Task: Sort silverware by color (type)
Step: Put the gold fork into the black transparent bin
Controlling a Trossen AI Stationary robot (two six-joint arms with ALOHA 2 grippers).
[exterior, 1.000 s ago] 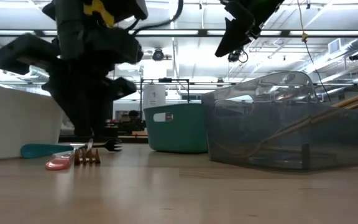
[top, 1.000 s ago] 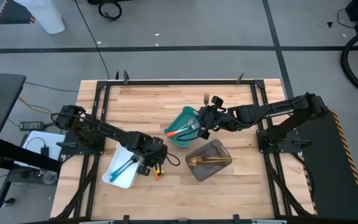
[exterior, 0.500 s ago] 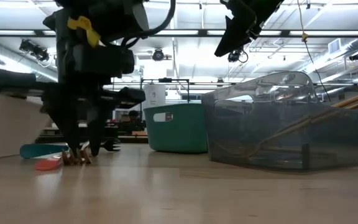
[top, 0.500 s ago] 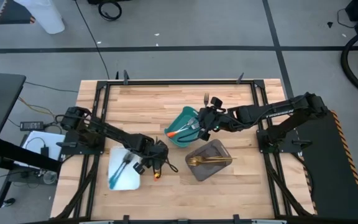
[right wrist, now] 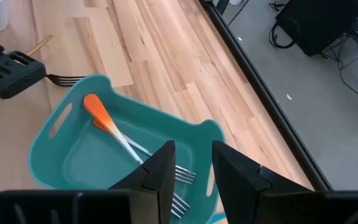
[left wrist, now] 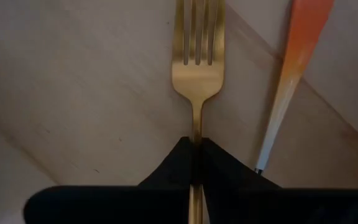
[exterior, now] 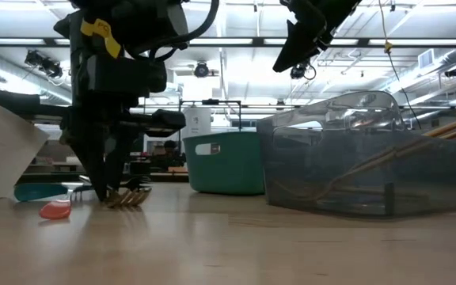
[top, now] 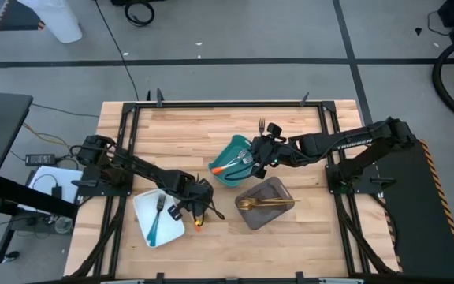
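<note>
In the left wrist view the left gripper point(left wrist: 196, 163) covers the handle of the gold fork point(left wrist: 197, 59), whose far tine tips are cut by the picture's edge. Beside that fork, the orange-handled utensil point(left wrist: 289, 74) has its head hidden behind the gripper and its handle end out of frame. In the high view the gold fork is too small to pick out under the arm. In the right wrist view the teal tray point(right wrist: 61, 152) is partly hidden by the right gripper point(right wrist: 191, 163), but the fork tines in it show between the fingers.
</note>
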